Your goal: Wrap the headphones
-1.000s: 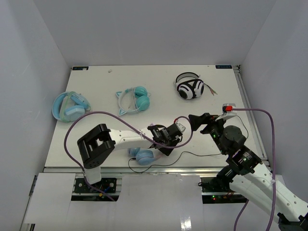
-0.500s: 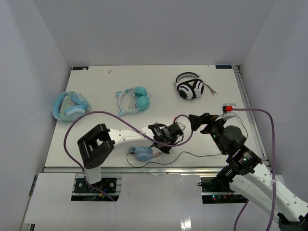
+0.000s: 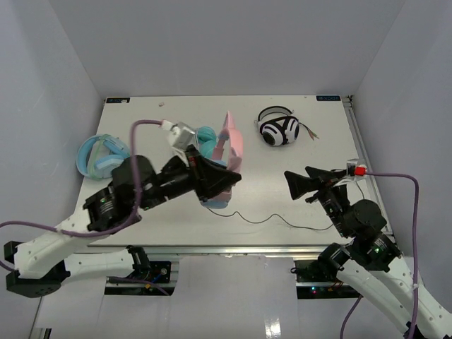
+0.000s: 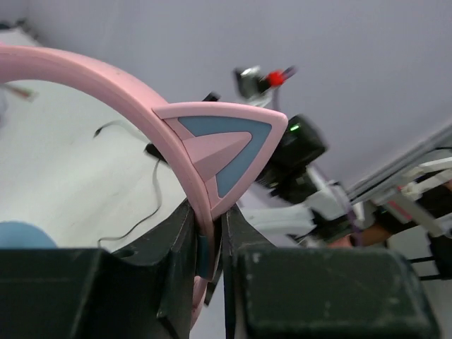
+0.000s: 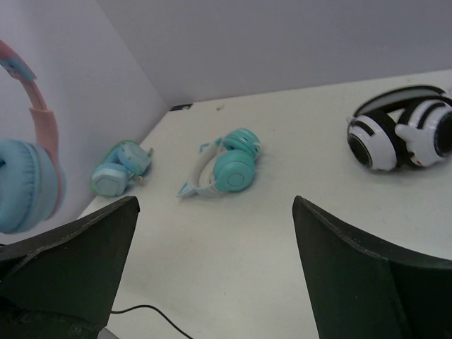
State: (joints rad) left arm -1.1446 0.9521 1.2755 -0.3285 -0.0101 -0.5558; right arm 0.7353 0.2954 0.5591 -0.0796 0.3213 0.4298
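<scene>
- Above the middle of the counter (image 3: 141,120), in the top external view, the left claw (image 3: 224,180) is clenching the headphones (image 3: 232,138) by their pink headband, which is standing upright.
- Their thin black cable (image 3: 258,221) is trailing over the counter toward the right side.
- Near it, the right claw (image 3: 296,185) is hovering with its jaws spread wide, grasping nothing.
- A teal cat-ear pair (image 3: 205,134) is lying partly hidden behind the left arm. A bulky light blue pair (image 3: 95,155) is resting at the far left and a black-and-white pair (image 3: 277,129) at the far right.
- Close up in the left wrist view, two dark fingers (image 4: 176,240) are pinching the pink band just below a cat ear (image 4: 226,145) with a blue inlay.
- A light blue ear cup (image 4: 21,235) is peeking in at the lower left, the cable (image 4: 152,205) is curling on the counter beyond, and the right arm (image 4: 296,162) is showing blurred behind the ear.
- Seen from the right wrist, both of that claw's fingers (image 5: 78,261) are standing far apart with only bare counter (image 5: 282,233) between them.
- At the left edge the headphones (image 5: 28,180) are hanging clear of the counter, blue cup under pink band.
- The teal cat-ear pair (image 5: 226,166), the bulky light blue pair (image 5: 120,173) and the black-and-white pair (image 5: 402,134) are lying farther back.
</scene>
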